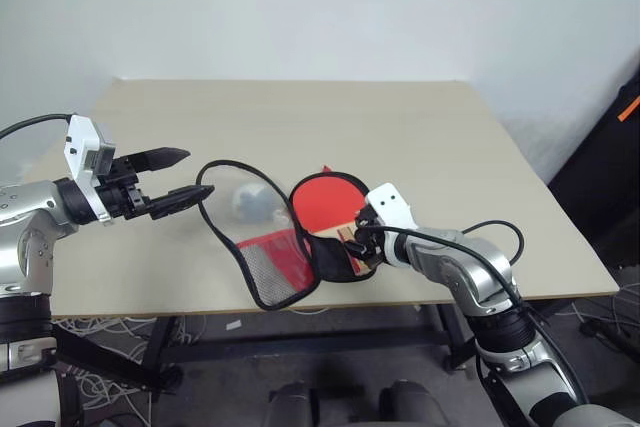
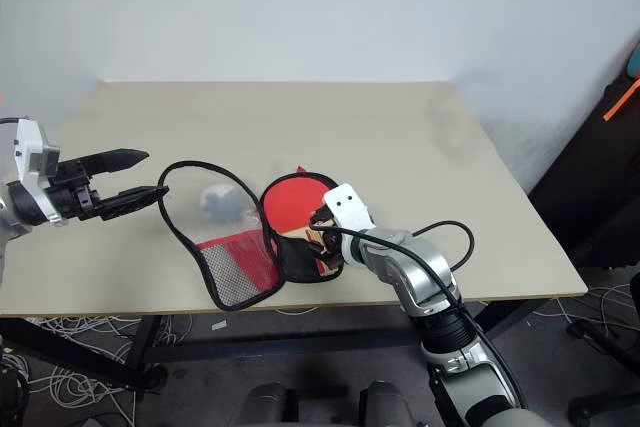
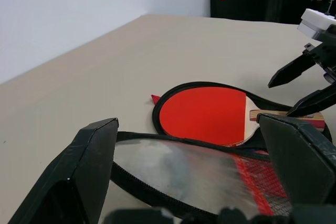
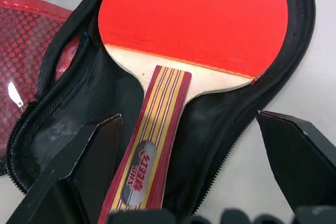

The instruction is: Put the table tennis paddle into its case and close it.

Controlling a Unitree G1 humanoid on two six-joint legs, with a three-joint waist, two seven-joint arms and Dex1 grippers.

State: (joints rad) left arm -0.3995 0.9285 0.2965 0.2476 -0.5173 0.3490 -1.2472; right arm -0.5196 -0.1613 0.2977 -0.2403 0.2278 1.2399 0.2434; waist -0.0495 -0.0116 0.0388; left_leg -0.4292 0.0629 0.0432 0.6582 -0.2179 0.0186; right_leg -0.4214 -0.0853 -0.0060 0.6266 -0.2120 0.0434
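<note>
**Inspector:** Beige rectangular worktop stands against a pale wall, with loose cables on the floor beneath. Report the task items.

**Assistant:** The fabric paddle-shaped case with black zipper edging lies unzipped near the front edge. The table tennis paddle with round red rubber face and striped wooden handle rests inside the black-lined half, handle towards the front edge. The other half, a flap with red mesh pocket, is folded out to the left.

**Inspector:** Tools?

**Assistant:** Right tool hovers just over the handle, black fingers spread wide on either side, gripping nothing. Left tool sits above the worktop beside the flap's zipper loop, fingers also wide apart, empty.
</note>
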